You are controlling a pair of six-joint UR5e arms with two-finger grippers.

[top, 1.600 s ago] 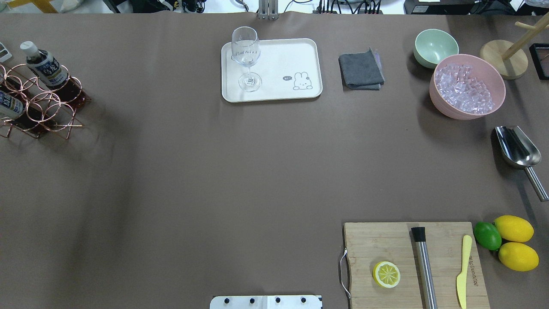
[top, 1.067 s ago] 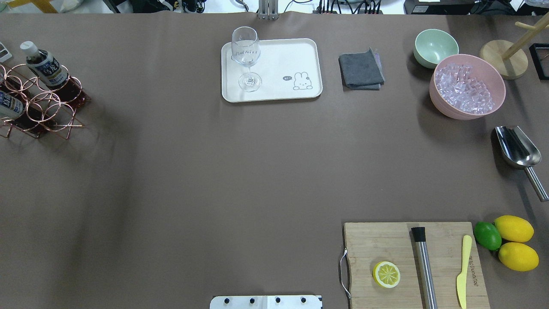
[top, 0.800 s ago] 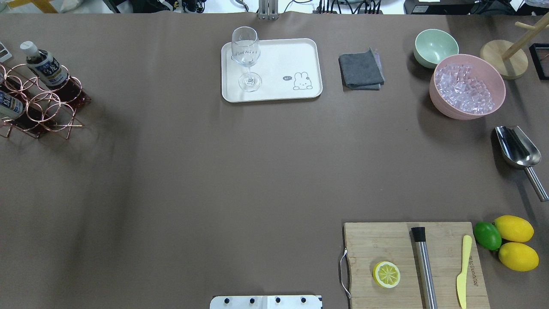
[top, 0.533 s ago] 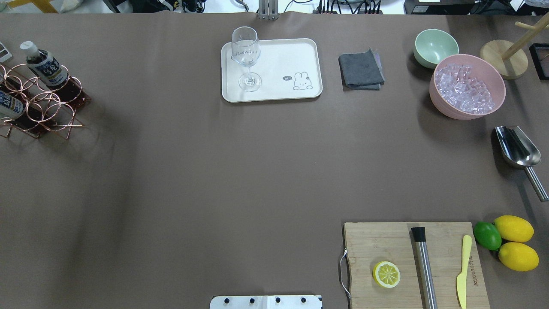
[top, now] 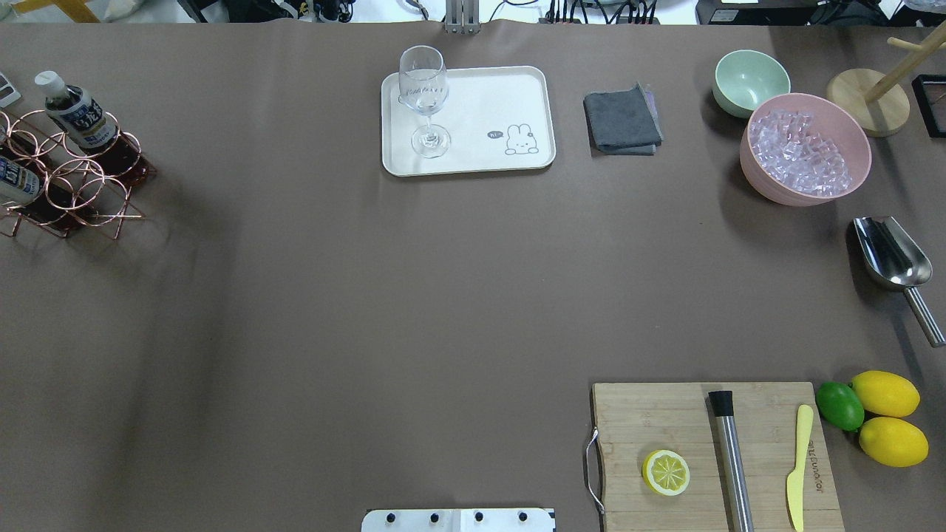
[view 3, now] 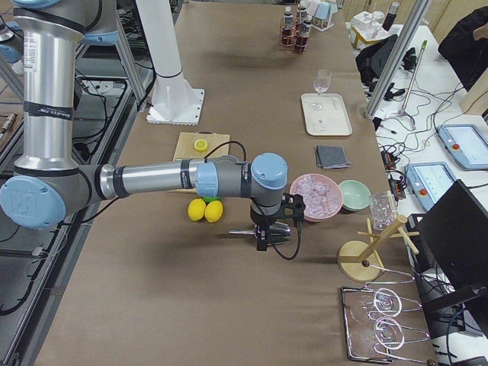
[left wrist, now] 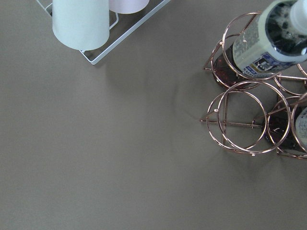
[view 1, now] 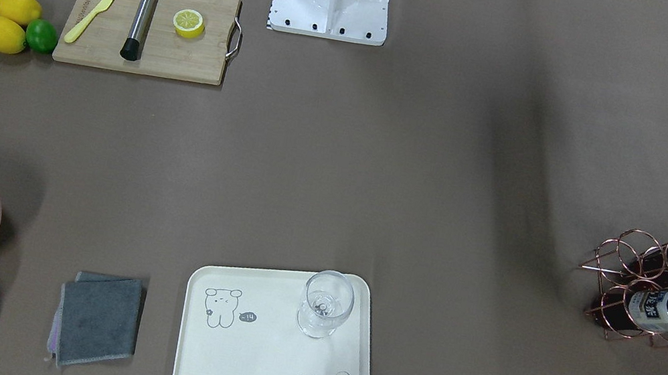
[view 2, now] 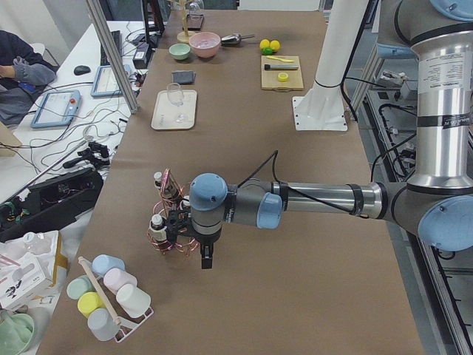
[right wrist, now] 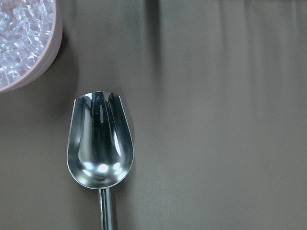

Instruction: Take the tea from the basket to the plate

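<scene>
Three tea bottles stand in the copper wire basket [top: 89,188] at the table's far left. One bottle [top: 74,111] leans at the back and another [top: 13,181] sits at the edge. In the front view the bottles [view 1: 667,306] and basket [view 1: 623,263] are at the right. The cream plate [top: 488,96] holds a stemmed glass [top: 423,96]. My left gripper [view 2: 205,259] hangs beside the basket [view 2: 164,229]. My right gripper [view 3: 261,242] hangs over the metal scoop [right wrist: 100,143]. I cannot tell whether either is open or shut. The left wrist view shows a bottle [left wrist: 266,40] in the basket [left wrist: 249,120].
A grey cloth [top: 622,120], green bowl [top: 750,80] and pink ice tub [top: 805,151] are at the back right. A cutting board [top: 665,421] with lemon half, muddler and knife is front right, with lemons and a lime [top: 839,405] beside it. A cup rack [left wrist: 81,24] stands near the basket.
</scene>
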